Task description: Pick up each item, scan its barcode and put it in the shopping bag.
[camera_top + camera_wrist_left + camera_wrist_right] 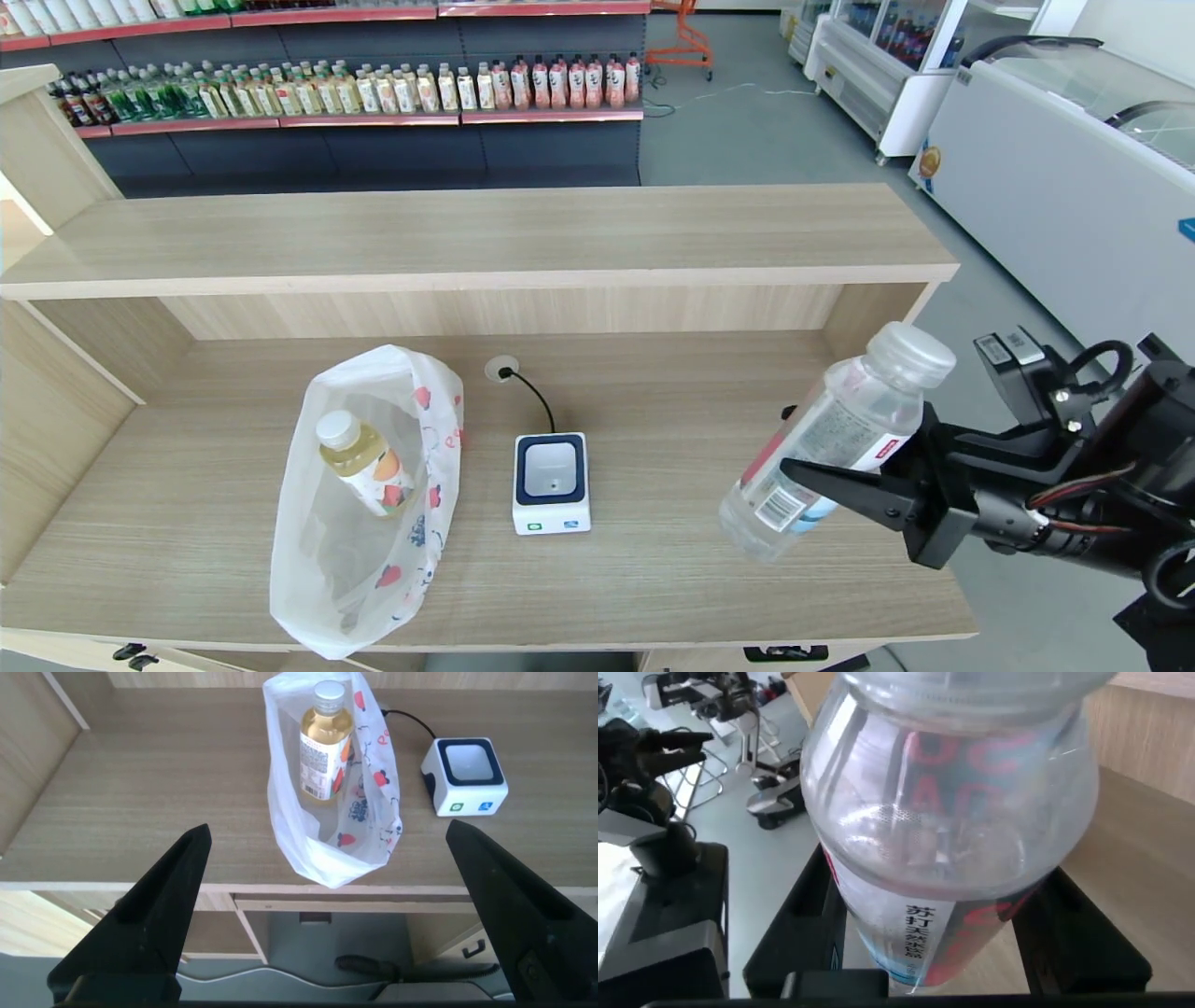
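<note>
Right of the scanner (551, 481), I have the right gripper (794, 441) over the worktop (653, 569), its jaws clamped on a tilted water bottle (836, 439). Left of the scanner, the shopping bag (425, 485) holds a juice bottle (364, 462). The left gripper (329, 829) has its jaws wide and empty.

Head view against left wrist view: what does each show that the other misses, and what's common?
Head view alone: the right pincer shut on a water bottle, tilted, above the right end of the counter; drink shelves behind. Left wrist view alone: the left pincer, open, off the counter's near edge. Both: the shopping bag with a juice bottle inside, and the scanner beside it.
</note>
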Tool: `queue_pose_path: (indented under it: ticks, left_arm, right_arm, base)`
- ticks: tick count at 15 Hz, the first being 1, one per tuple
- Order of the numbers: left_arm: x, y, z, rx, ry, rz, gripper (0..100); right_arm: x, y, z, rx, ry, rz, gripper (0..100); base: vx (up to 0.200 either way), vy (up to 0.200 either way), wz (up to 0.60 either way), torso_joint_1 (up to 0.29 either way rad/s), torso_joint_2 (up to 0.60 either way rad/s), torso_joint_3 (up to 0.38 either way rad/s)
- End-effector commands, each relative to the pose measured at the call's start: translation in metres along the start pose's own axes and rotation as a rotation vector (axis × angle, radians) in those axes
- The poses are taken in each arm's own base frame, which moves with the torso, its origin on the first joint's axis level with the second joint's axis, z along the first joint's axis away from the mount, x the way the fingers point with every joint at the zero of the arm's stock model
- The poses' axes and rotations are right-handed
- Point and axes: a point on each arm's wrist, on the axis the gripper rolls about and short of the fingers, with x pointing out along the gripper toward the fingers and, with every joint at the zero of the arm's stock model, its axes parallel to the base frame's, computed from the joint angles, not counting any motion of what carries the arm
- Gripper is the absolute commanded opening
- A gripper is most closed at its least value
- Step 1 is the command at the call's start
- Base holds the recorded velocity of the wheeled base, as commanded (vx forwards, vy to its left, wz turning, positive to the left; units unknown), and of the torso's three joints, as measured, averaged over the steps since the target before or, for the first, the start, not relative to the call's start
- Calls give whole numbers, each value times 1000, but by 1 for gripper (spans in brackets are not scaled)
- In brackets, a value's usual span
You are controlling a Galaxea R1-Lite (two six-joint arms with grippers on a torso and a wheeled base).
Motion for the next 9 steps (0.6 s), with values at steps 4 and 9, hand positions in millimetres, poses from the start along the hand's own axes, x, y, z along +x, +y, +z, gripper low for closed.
queue_pose_path:
  ticks: [4,9]
  left_arm:
    - [0,0,0,0,0,0,100]
    - [0,0,0,-2,0,0,100]
  right_arm:
    - [4,16,14,-39,-34,93,0]
    - [6,36,20,-39,-47,156,0]
  base:
    - [0,0,0,0,0,0]
    - [0,0,0,0,0,0]
